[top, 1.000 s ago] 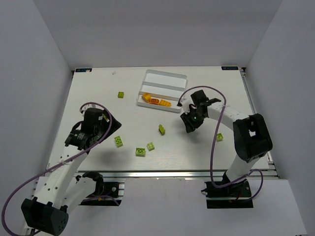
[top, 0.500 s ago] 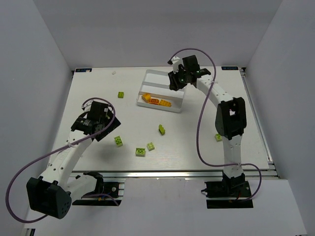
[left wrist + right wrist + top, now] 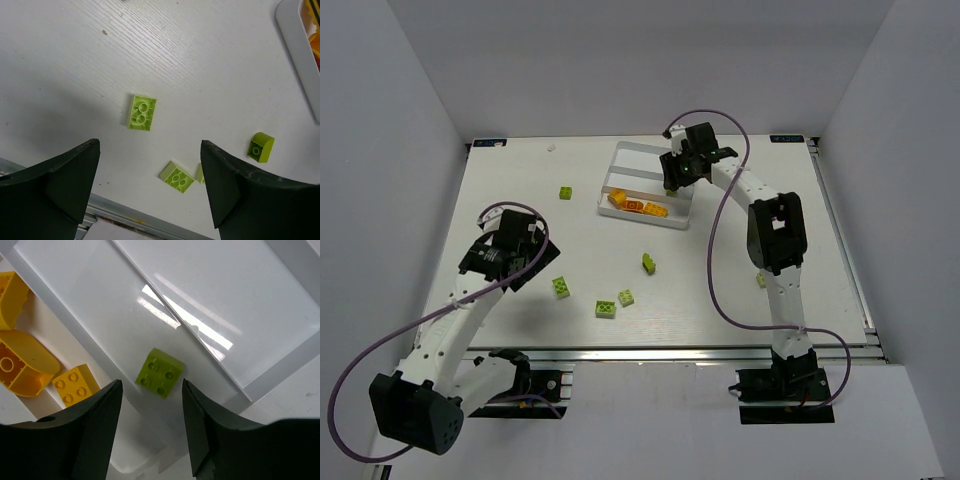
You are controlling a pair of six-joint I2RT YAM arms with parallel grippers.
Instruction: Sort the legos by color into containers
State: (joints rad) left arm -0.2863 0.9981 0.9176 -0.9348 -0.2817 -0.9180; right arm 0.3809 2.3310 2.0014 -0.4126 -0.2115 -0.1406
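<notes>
Sorting is partly done: the orange bricks (image 3: 638,206) fill the near slot of the tray (image 3: 620,152), and one green brick (image 3: 160,373) lies in the middle slot below the right fingers (image 3: 107,405), which are spread and hold nothing. About six green bricks (image 3: 606,309) are loose on the tabletop (image 3: 520,180), one of them beside the right arm. The left fingers (image 3: 75,170) are also spread and empty above the nearest loose one (image 3: 142,112), so most of the green sorting is left.
</notes>
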